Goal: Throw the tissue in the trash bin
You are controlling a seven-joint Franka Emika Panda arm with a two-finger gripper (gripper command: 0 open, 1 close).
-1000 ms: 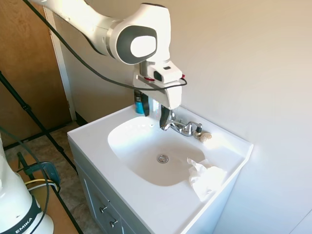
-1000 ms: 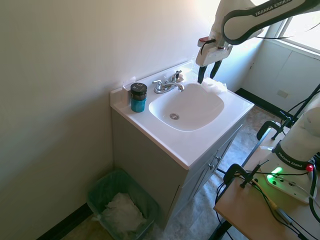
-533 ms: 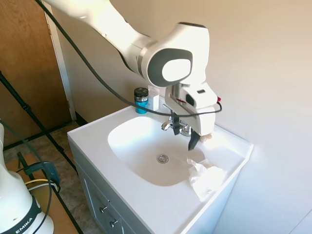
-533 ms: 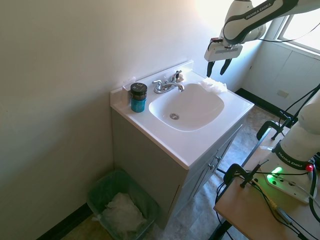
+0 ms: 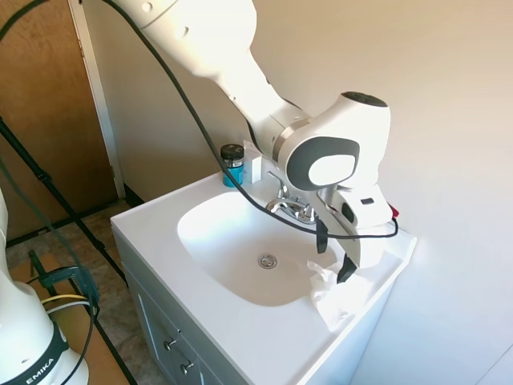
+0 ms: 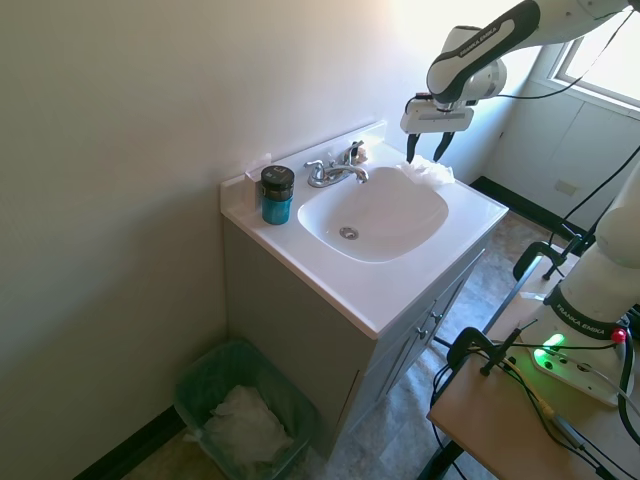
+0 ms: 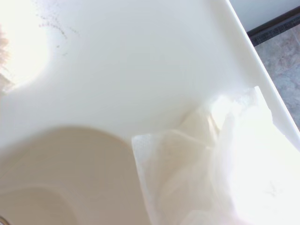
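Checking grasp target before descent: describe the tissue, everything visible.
The tissue is a crumpled white sheet of thin, soft-looking paper with ragged folds. It lies loose on the white sink counter, at the basin's rim on the side far from the blue jar, one flap hanging over the basin edge. The wrist view shows its layered, semi-translucent folds near the counter's outer edge. The gripper is open just above it; contact cannot be told.

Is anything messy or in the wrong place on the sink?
Yes. A crumpled white tissue lies on the sink counter, one corner drooping over the basin's rim, instead of in the trash bin on the floor. The open gripper hangs just above it.
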